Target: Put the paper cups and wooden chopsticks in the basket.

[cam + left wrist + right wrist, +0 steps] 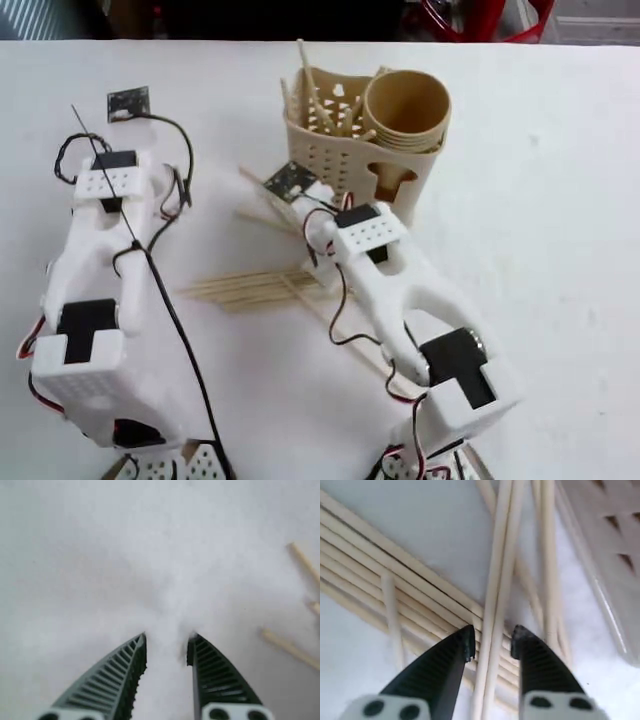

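**White desk, clutter at the far edge**

A plain white desk [560,250] takes up nearly the whole high view, its surface matte and unmarked. Beyond its far edge runs a dark strip [250,20]. A red curved frame [470,18] stands behind that edge toward one corner, and a pale striped surface [40,15] shows at the opposite corner.

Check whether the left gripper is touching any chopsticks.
Apart. The left wrist view shows the left gripper open over bare table, with the nearest chopsticks lying clear of it.
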`<action>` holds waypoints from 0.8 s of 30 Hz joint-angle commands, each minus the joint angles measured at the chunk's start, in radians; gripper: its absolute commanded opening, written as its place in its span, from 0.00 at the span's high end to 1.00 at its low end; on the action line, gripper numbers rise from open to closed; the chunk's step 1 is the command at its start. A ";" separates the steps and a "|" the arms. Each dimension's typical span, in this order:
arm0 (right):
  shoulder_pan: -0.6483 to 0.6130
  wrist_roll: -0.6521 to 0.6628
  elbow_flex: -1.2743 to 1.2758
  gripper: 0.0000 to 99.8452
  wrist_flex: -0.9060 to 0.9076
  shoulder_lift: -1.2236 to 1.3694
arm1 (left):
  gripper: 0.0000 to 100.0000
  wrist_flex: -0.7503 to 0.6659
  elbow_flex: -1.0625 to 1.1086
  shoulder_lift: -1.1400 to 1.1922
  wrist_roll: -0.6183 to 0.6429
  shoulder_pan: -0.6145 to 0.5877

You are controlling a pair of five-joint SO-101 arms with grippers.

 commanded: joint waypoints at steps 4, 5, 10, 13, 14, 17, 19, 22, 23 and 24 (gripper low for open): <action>0.002 -0.009 -0.034 0.98 0.068 -0.012 | 0.85 -0.017 -0.012 -0.010 0.002 0.007; 0.002 -0.009 -0.034 0.98 0.079 -0.012 | 0.85 -0.017 -0.012 -0.010 0.002 0.007; 0.004 -0.009 -0.032 0.98 0.125 -0.081 | 0.85 -0.017 -0.012 -0.010 0.002 0.007; 0.005 -0.009 -0.026 0.98 0.163 -0.191 | 0.85 -0.017 -0.012 -0.010 0.002 0.007; 0.012 -0.011 -0.017 0.98 0.170 -0.236 | 0.85 -0.017 -0.012 -0.010 0.002 0.007; 0.031 -0.014 0.032 0.98 0.170 -0.380 | 0.85 -0.017 -0.012 -0.010 0.002 0.007; 0.048 -0.017 0.068 0.98 0.170 -0.473 | 0.85 -0.017 -0.012 -0.010 0.002 0.007; 0.051 -0.011 0.123 0.98 0.163 -0.581 | 0.85 -0.017 -0.012 -0.010 0.002 0.007; 0.044 -0.009 0.137 0.97 0.163 -0.599 | 0.85 -0.017 -0.012 -0.010 0.002 0.007; 0.024 -0.009 0.146 0.97 0.163 -0.607 | 0.85 -0.017 -0.012 -0.010 0.002 0.007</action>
